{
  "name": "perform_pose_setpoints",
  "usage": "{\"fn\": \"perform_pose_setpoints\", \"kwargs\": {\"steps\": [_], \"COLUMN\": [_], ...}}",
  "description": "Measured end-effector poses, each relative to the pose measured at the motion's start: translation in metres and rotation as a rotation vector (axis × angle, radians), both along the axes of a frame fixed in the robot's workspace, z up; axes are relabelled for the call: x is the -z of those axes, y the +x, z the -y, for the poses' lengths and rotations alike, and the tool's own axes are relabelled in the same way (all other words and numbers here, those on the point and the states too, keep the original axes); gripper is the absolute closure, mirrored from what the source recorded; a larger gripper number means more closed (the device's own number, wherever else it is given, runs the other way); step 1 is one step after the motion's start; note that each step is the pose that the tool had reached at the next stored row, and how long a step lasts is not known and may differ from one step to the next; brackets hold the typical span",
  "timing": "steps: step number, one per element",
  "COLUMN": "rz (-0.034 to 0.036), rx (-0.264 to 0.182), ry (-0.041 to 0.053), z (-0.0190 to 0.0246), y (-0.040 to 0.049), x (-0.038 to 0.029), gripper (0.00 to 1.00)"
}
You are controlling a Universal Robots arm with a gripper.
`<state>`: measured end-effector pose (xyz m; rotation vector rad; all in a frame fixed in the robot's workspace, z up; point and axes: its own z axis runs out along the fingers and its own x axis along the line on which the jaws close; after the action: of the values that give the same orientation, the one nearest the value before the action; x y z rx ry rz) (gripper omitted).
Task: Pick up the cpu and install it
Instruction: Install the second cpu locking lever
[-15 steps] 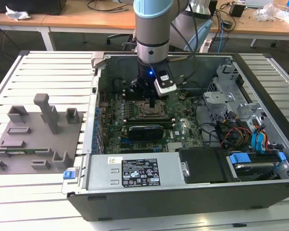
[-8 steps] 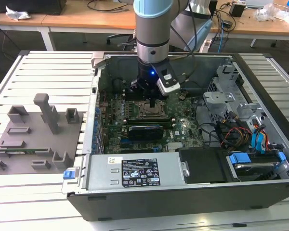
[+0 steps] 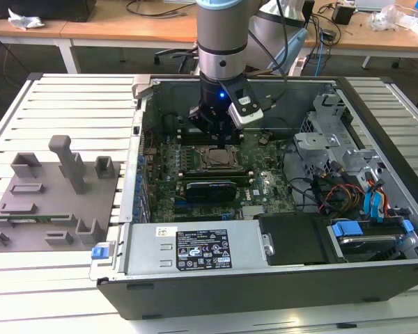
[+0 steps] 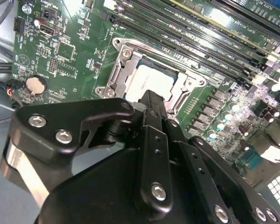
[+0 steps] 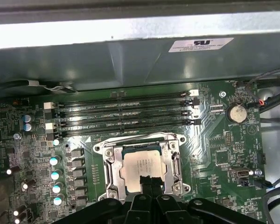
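Observation:
The cpu [image 3: 216, 158] lies flat in the metal-framed socket [image 5: 109, 161] on the green motherboard inside the open computer case. Its silver top shows in both wrist views [image 4: 147, 81] [image 5: 143, 165]. My gripper [image 3: 214, 133] hangs just above the socket, over the cpu's near edge. Its black fingertips [image 5: 150, 179] are pressed together, and the gripper [image 4: 151, 97] is shut with nothing between them. The fingers cover part of the cpu's edge.
Memory slots [image 5: 121, 114] run beside the socket, and a black card [image 3: 210, 189] sits on its other side. The case walls [image 3: 146, 90], power supply [image 3: 198, 247] and drive cage with cables [image 3: 348, 181] surround the board. A grey tray with blocks [image 3: 52, 202] lies at the exterior view's left.

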<state>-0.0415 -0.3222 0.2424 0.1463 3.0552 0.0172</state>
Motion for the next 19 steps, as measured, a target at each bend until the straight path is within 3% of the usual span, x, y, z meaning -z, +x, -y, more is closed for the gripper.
{"fn": "perform_pose_setpoints", "kwargs": {"steps": [11,19], "rz": [0.0,-0.0002], "rx": [0.0,0.0], "ry": [-0.0001,-0.0002], "z": [0.0,0.0009], "y": [0.0,0.0], "x": [-0.0005,-0.0094], "gripper": [0.89,0.89]}}
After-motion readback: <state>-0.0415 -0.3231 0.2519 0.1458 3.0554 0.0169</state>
